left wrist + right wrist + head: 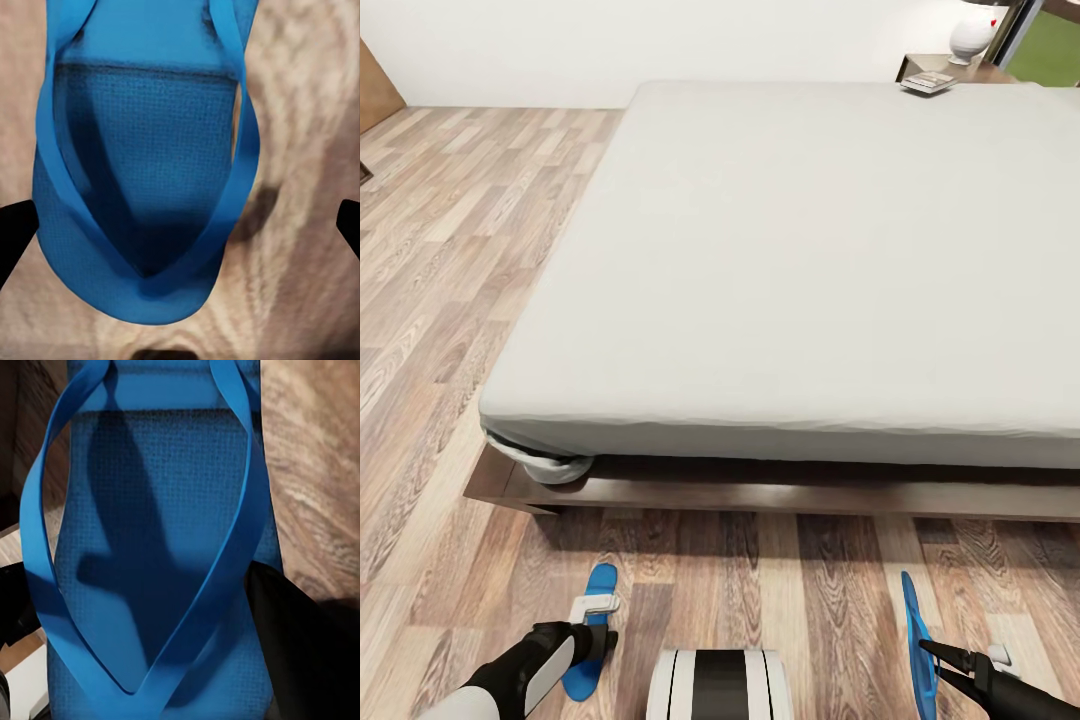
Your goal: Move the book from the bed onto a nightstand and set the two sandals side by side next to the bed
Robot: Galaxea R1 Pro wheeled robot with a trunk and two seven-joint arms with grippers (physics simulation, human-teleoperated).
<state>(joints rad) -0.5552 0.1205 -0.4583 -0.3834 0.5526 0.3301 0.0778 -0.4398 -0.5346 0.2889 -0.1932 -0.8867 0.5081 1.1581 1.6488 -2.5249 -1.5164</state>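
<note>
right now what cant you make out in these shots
- Book, head view: too small and far to read its cover.
- Left sandal, head view: the left claw covers its middle.
- Right sandal, head view: seen edge-on, its lower end cut by the frame.
- Right claw, right wrist view: whether it pinches the sandal; dark shapes only.
- Nightstand, head view: mostly behind the bed.

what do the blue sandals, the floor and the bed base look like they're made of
Sandals: probably foam or rubber, matte, going by the fine dotted sole texture and thin smooth straps. Floor: wood planks or wood-look laminate, with grey-brown grain and plank seams, low sheen. Bed base: dark brown wood, smooth with a slight sheen.
</note>
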